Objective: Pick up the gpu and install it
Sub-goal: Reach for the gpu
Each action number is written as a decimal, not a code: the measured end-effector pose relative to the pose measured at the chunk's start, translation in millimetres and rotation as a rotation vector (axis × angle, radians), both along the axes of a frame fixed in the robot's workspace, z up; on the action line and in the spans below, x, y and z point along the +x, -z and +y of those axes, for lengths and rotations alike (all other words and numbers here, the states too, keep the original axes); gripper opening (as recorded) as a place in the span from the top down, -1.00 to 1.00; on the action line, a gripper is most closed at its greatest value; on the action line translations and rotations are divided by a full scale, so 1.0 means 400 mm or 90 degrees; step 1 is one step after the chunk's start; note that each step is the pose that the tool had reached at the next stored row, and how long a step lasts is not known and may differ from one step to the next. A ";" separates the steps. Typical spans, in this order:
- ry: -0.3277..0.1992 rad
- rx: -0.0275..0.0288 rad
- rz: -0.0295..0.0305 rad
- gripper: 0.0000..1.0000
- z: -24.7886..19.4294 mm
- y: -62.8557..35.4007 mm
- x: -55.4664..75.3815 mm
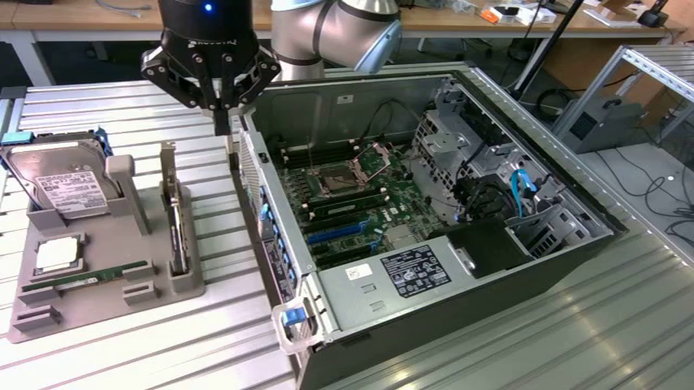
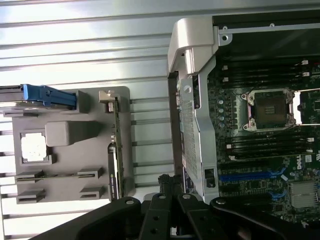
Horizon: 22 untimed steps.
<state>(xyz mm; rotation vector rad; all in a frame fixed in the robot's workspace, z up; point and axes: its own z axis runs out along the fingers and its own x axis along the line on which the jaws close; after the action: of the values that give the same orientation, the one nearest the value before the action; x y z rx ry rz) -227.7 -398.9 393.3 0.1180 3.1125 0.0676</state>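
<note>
Open computer case (image 1: 347, 106); hard drive (image 1: 65, 183)

The arm (image 1: 331, 36) is a thick, rounded tube of brushed silver-grey metal, and its bulbous joint housing has a smooth pale grey-blue cap. The wrist section (image 1: 206, 20) is a glossy black cylinder with a small glowing blue light (image 1: 207, 7). The pincer (image 1: 223, 128) is mostly matte black. Its angular linkage bars (image 1: 174, 73) fan out on both sides into a diamond outline, then taper into slim fingers (image 1: 220, 110). Seen from the wrist view, the bars are flat and overlapping, joined by round, shiny pivot pins (image 2: 129, 201).
</note>
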 end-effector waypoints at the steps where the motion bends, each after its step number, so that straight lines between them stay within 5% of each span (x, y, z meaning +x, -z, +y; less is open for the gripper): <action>1: 0.000 0.0000 0.0000 0.79 0.000 0.000 -0.001; 22: 0.000 0.0000 0.0000 0.79 0.000 0.000 -0.042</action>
<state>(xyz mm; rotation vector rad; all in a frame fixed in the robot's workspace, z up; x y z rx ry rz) -244.5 -399.0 393.3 0.1180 3.1125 0.0676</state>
